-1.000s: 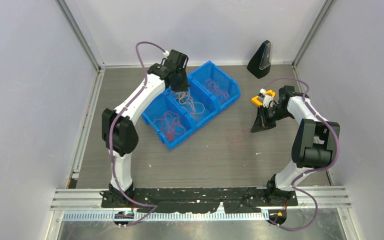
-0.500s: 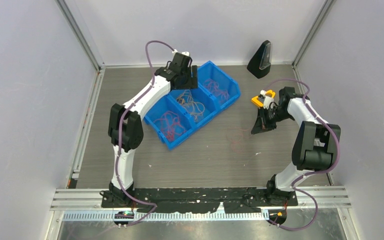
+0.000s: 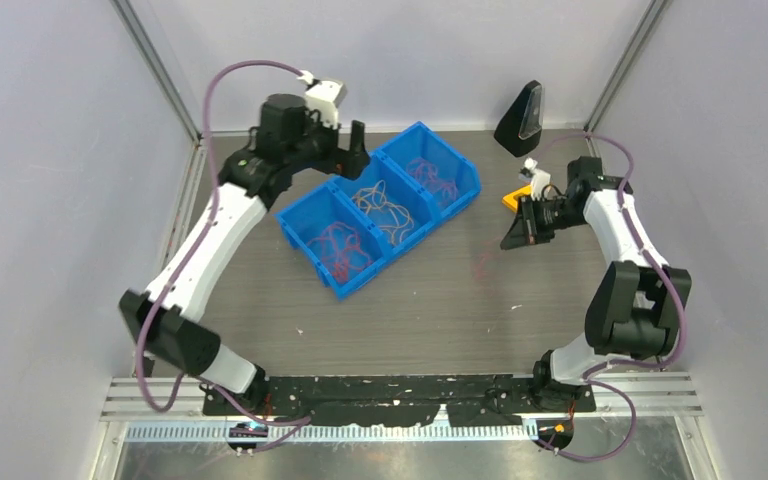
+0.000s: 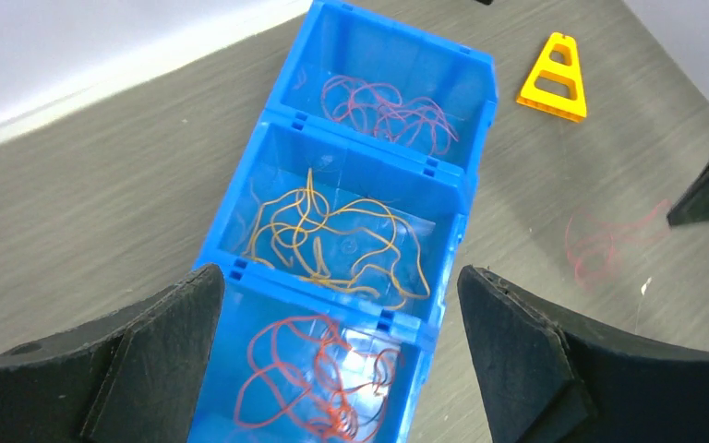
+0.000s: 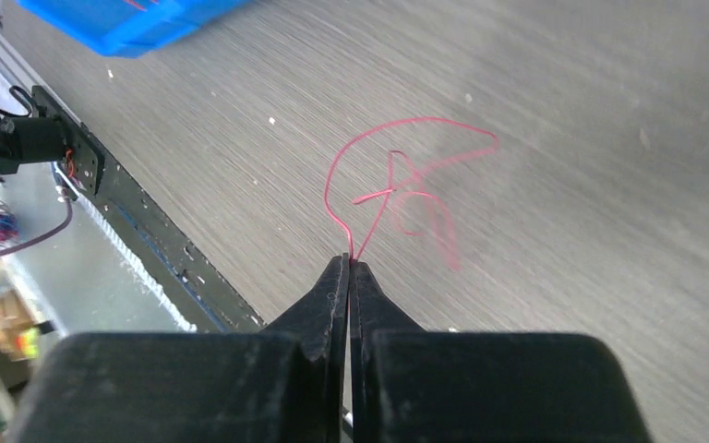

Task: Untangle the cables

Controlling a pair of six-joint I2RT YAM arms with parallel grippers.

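Observation:
A blue three-compartment bin [image 3: 465, 190] holds the sorted cables: red ones [image 3: 340, 250] at the near end, orange-yellow ones [image 3: 385, 205] in the middle, pinkish ones [image 3: 430, 178] at the far end. My left gripper [image 3: 352, 140] hovers open above the bin's back-left side, empty; its wrist view looks down on the orange-yellow cables [image 4: 332, 235] and the red cables [image 4: 318, 378]. My right gripper [image 5: 349, 263] is shut on a thin pink-red cable [image 5: 406, 185], which trails down to the table [image 3: 480, 265] right of the bin.
A yellow triangular piece [image 3: 512, 200] lies behind the right gripper. A black wedge-shaped object [image 3: 522, 118] stands at the back right. Grey walls close in the table on three sides, and a black rail [image 3: 400, 400] runs along the near edge.
My left gripper has opened, leaving orange-yellow cable in the middle compartment, and pulled up and back to the left. The right gripper has shifted slightly back, still pinching its cable.

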